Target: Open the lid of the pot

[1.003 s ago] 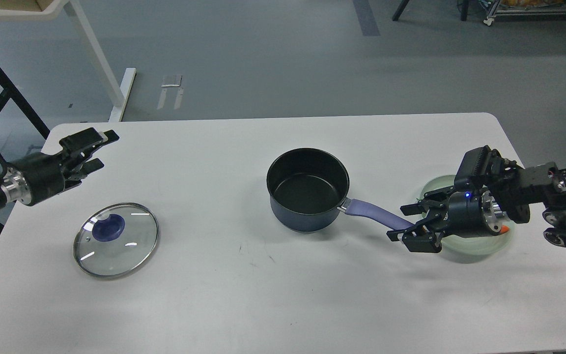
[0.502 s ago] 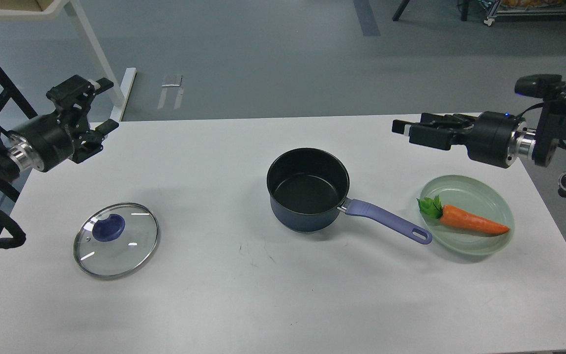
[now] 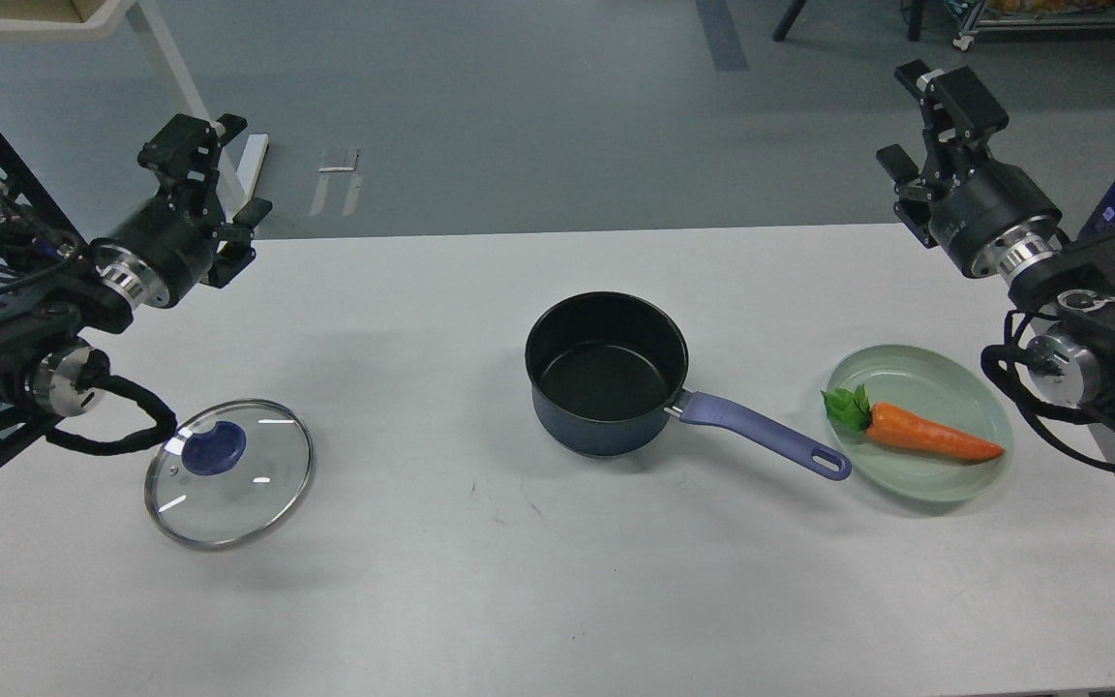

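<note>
The dark navy pot (image 3: 606, 376) stands uncovered in the middle of the white table, black inside showing, its purple-blue handle (image 3: 766, 436) pointing right and toward me. The glass pot lid (image 3: 228, 471) with its purple-blue knob lies flat on the table at the front left, far from the pot. My left gripper (image 3: 233, 165) is open and empty, raised over the table's back left corner. My right gripper (image 3: 916, 116) is open and empty, raised above the back right edge.
A pale green glass plate (image 3: 954, 382) with an orange toy carrot (image 3: 925, 438) lies right of the pot handle's end. The white table (image 3: 480, 581) ends at the back near my grippers. Desk legs stand on the grey floor behind.
Both arms have lifted up and back. My right gripper left the pot handle and the plate area and rose to the back right, uncovering the carrot. The left rose toward the back.
</note>
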